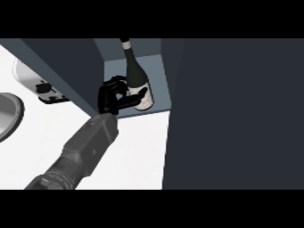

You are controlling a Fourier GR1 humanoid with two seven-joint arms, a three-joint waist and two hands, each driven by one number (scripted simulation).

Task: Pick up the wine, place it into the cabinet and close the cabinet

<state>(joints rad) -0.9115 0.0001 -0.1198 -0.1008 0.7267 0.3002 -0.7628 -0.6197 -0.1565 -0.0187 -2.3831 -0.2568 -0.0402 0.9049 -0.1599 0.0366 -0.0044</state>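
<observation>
Left of the wine bottle (138, 78), a hand (113, 97) curls round its lower body at the label, thumb across it. The bottle stands upright inside the cabinet (155, 67), neck pointing away; letting go and withdrawing towards the worktop (137, 147) looks next.

No legible text, brand, number or sign is showing anywhere. The wine bottle (137, 75), standing inside the cabinet (155, 62), is carrying a pale label low on its body, but no lettering on it is reading out.
</observation>
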